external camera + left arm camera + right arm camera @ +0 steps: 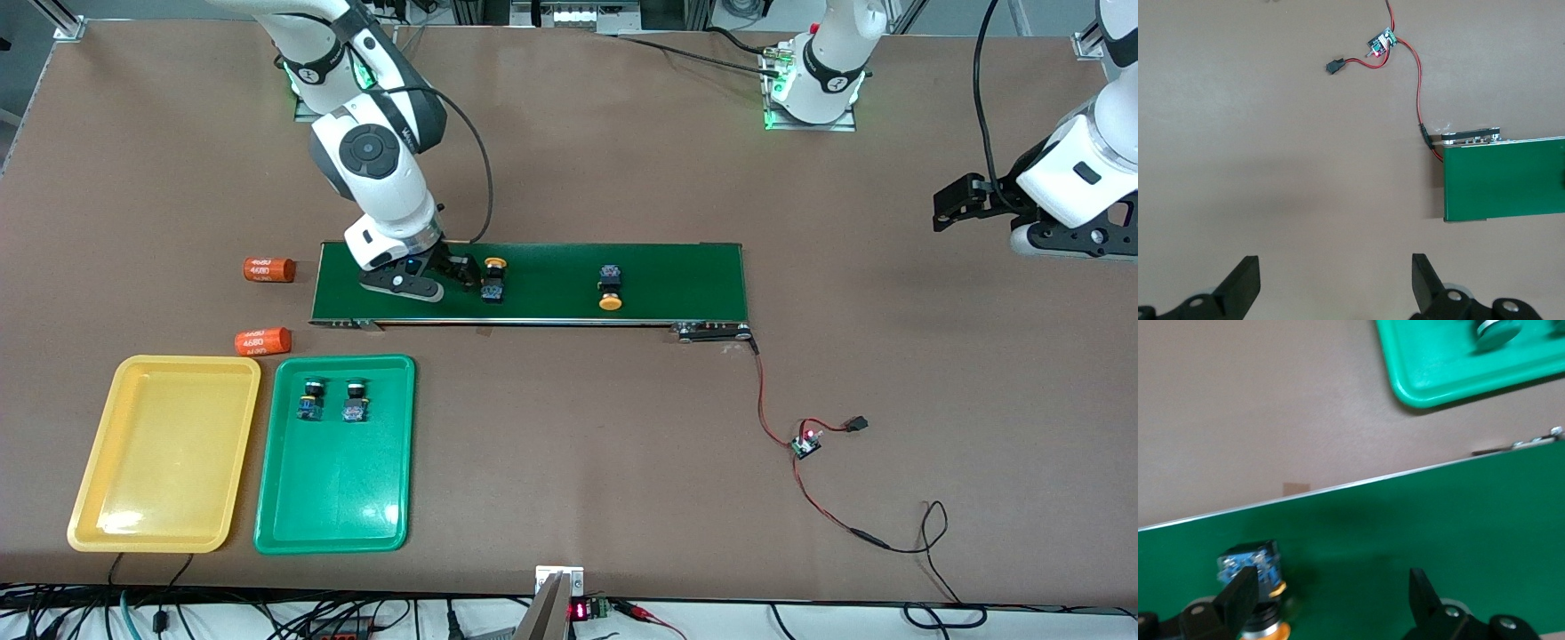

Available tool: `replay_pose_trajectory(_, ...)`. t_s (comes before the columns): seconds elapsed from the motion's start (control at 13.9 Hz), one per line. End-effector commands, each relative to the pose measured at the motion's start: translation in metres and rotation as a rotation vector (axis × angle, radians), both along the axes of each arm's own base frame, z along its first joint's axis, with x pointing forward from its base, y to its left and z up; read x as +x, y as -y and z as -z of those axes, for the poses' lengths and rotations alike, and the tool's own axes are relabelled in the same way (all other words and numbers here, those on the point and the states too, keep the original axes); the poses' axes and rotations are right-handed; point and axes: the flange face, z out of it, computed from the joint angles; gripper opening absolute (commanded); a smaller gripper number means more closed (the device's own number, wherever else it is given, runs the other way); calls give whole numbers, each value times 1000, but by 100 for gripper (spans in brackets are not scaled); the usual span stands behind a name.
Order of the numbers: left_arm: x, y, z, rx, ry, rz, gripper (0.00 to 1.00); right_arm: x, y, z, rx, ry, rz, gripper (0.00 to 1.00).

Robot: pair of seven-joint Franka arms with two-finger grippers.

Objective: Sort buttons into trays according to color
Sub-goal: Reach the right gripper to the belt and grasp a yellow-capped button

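Front view has the right hand (464, 271) down low over the dark green conveyor belt (658, 267) at the right arm's end of it, fingers spread with nothing between them. One yellow-capped button (493, 279) sits on the belt just beside that hand; in the right wrist view the same button (1251, 570) is right next to one fingertip (1241, 590), not clamped. The other yellow-capped button (610, 287) lies on its side about mid-belt.

Both green-capped buttons (309, 400) (356, 401) stand side by side in the green tray (338, 498), at the end closest to the belt. Yellow tray (160, 462) is right beside it. Two orange cylinders (268, 268) (262, 341) lie on the table (578, 444) near the trays and the belt's end.

Left hand (941, 213) waits up in the air toward the left arm's end of the table, wide open over bare tabletop, also visible in its wrist view (1336, 280).
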Motion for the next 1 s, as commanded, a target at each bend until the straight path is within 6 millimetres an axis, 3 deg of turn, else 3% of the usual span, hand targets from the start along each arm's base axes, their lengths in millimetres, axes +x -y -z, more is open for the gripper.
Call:
replay_pose_trajectory(0.0,-8,1,-6,-15,-20,-7,100,-11,-15,5,15,-2,-12,100)
replay_pose_trajectory(0.22,-8,1,-6,-13,-20,-7,100,-16,-28,21,33,0,-67,100)
replay_pose_trajectory(0.57,-8,1,-6,-15,-20,-7,100,-17,-29,37,32,-13,-105,100)
replay_pose_trajectory(0.79,-8,1,-6,-15,-22,-7,100,-12,-22,50,32,-14,-178,73)
replay_pose_trajectory(0.93,-8,1,-7,-15,-20,-7,100,-6,-12,54,21,-15,-190,46)
